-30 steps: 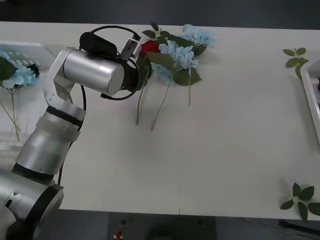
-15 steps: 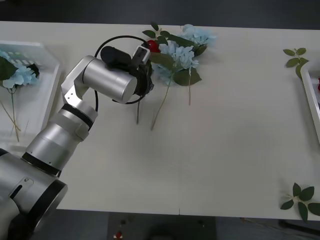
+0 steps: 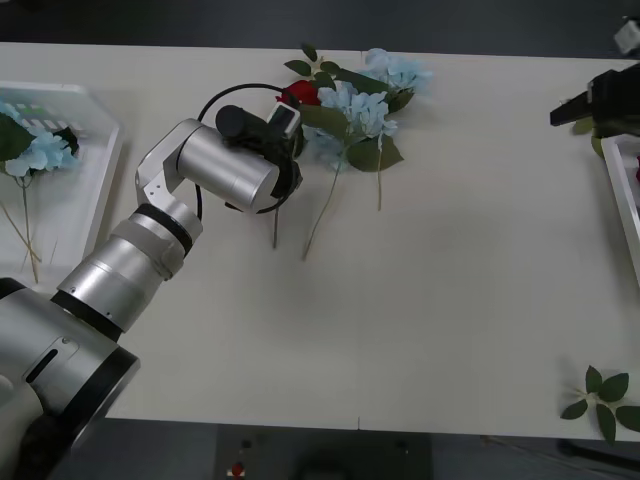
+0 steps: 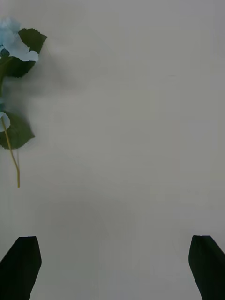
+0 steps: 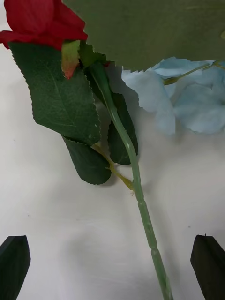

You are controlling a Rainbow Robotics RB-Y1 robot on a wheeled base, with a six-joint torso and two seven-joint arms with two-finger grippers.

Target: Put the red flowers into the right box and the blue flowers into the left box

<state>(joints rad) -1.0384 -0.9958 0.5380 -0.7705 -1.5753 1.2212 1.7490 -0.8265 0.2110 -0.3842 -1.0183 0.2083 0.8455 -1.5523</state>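
A red flower [image 3: 298, 93] lies at the table's far middle, its stem [image 5: 136, 187] running between my left gripper's open fingers [image 5: 14, 262]. The left gripper [image 5: 112, 269] hovers just above that stem, holding nothing. Blue flowers [image 3: 355, 108] lie tangled right beside the rose; one petal cluster [image 5: 187, 98] touches its leaves. The left box [image 3: 85, 100] at the far left holds a blue flower [image 3: 35, 150]. The right box [image 3: 618, 185] shows a white rim at the right edge. My right gripper [image 3: 590, 105] hangs open near it, over bare table [image 4: 112, 267], with a blue flower [image 4: 14, 44] farther off.
A green leaf sprig [image 3: 600, 395] lies at the front right corner. The table's middle and front are bare between the flower pile and the right box. My left arm [image 3: 225, 165] stretches from the front left across to the pile.
The left arm has come down, bringing its gripper closer to the rose stem. The right gripper has come into the front view at the far right.
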